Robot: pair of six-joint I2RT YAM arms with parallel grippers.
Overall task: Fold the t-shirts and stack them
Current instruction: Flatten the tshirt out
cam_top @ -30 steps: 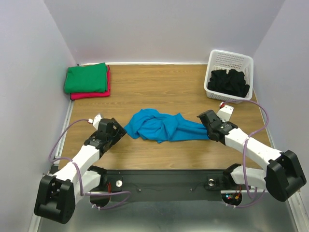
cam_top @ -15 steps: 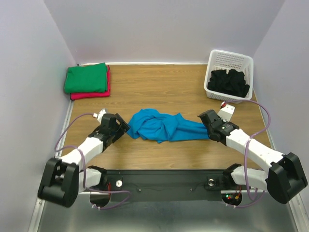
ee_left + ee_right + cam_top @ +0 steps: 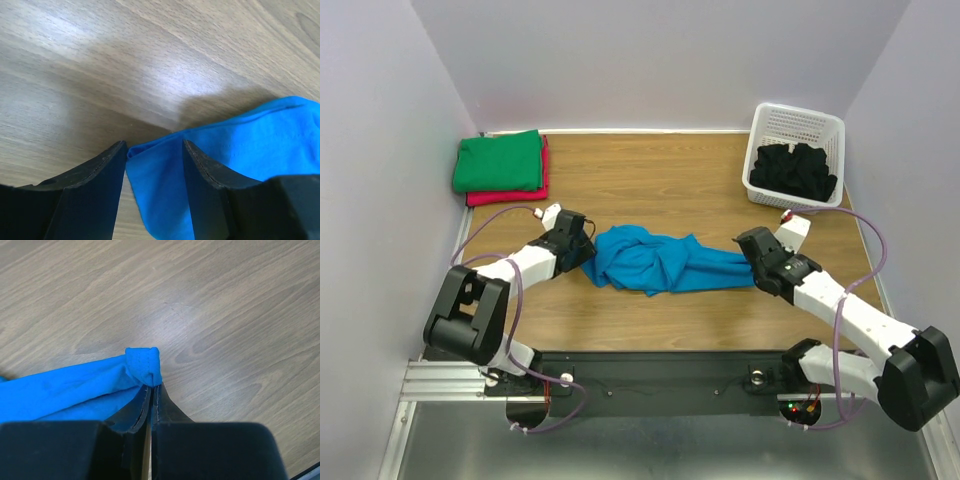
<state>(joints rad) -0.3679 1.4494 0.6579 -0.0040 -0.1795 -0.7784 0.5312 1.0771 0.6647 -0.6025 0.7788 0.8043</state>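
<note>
We may lose the crumpled turquoise-blue cotton t-shirt [image 3: 660, 262].
Right gripper [image 3: 150, 388] pinches its hem; left gripper [image 3: 154, 146], jaws parted, straddles only a thin edge.

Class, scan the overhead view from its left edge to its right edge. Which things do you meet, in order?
green t-shirt stacked on red-pink t-shirt → left tool → turquoise t-shirt → right tool → white basket holding black t-shirts

White arm links [image 3: 842, 302], black joints, black bases; purple cables [image 3: 840, 211]; black wedge-shaped fingers [image 3: 90, 190].
</note>
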